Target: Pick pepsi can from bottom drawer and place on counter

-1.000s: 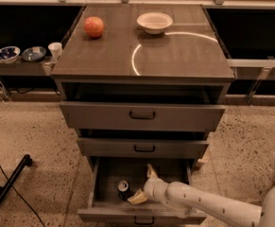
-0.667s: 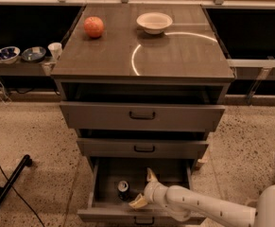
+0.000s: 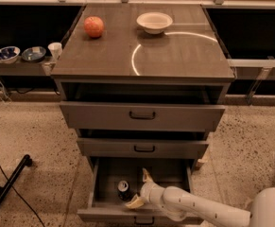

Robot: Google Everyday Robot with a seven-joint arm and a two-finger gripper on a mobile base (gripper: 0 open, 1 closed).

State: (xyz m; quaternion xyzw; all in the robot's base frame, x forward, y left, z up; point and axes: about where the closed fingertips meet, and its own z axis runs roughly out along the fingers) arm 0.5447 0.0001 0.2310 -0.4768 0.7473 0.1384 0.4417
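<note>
The bottom drawer is pulled open under two shallower drawers. The pepsi can, dark with a silver top, stands upright inside it near the front left. My gripper reaches into the drawer from the lower right on a white arm. Its two pale fingers are spread open, one fingertip behind and one in front, just right of the can. It holds nothing. The counter is a glossy grey-brown top with a curved light reflection.
An orange-red fruit and a white bowl sit at the back of the counter. The top drawer and middle drawer stick out partly above the bottom one. Bowls and a cup stand on a low shelf left.
My gripper has slid a little to the left and forward in the drawer, closer to the can. The can has not moved.
</note>
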